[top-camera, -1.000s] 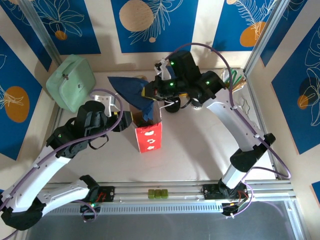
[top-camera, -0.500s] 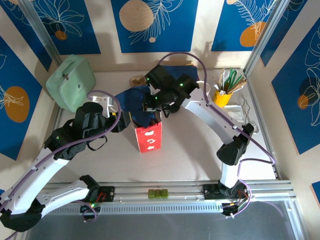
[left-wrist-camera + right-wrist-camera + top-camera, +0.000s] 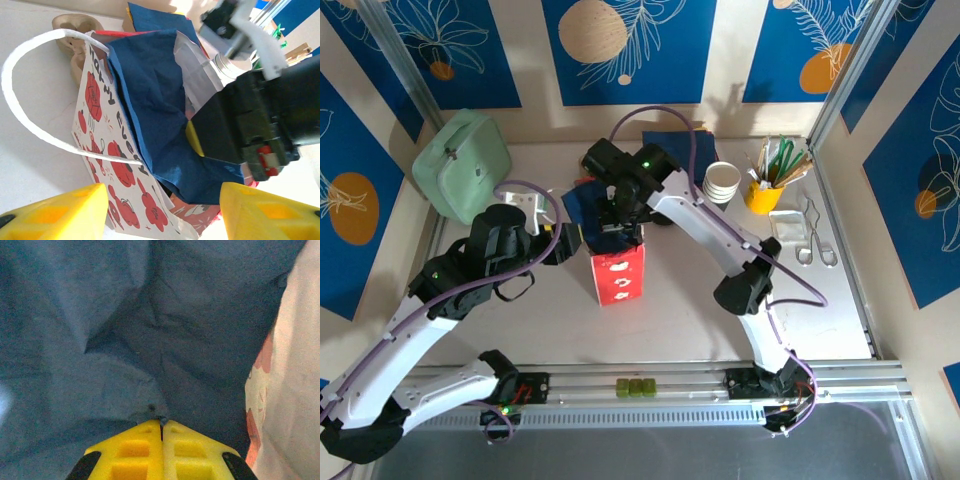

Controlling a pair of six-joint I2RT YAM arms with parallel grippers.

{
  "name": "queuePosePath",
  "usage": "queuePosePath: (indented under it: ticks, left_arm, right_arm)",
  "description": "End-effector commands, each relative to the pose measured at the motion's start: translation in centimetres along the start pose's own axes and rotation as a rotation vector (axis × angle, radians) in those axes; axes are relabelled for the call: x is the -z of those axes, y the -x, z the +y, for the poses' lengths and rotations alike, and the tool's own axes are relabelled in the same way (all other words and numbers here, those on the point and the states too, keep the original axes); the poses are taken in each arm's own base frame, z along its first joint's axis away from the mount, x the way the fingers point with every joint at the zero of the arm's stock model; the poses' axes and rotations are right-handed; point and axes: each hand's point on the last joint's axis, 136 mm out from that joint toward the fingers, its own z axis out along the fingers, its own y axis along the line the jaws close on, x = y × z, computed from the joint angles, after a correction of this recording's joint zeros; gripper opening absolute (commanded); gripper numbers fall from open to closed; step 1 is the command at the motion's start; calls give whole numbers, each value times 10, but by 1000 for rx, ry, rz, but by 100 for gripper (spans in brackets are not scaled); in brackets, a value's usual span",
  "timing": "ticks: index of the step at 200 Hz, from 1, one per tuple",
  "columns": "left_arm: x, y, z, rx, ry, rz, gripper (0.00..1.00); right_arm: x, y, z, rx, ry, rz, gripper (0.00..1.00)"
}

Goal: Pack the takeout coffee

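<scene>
Blue tissue paper [image 3: 150,330] pinched by the closed right gripper [image 3: 161,427] at the mouth of the red-and-white gift bag [image 3: 618,280], mid-bench. Left gripper [image 3: 162,200] open beside the bag. Takeout coffee's place cannot be told.

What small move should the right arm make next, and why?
Probably press a little deeper into the red-flowered white paper bag. The right arm's yellow fingers are shut, pinching the dark blue tissue paper inside the bag, yet much of the sheet drapes over its rim.
</scene>
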Motion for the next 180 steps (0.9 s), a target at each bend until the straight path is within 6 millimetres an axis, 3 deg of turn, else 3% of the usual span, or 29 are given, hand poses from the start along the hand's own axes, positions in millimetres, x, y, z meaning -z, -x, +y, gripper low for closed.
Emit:
queuePosePath:
  ticks: [1,62,111,142,180]
  left_arm:
    - [2,0,6,6,21,-2,61]
    - [3,-1,7,6,26,0,61]
    - [1,-4,8,12,28,8,61]
    - [2,-5,9,14,28,6,61]
    - [3,-4,9,13,30,4,62]
  right_arm:
    - [1,-21,-10,22,-65,88,0]
    - [-13,-29,-10,25,-79,155,0]
    - [-12,-26,-6,24,-64,142,0]
    - [-3,-23,-1,22,-36,117,3]
    - [14,-17,4,20,3,66,16]
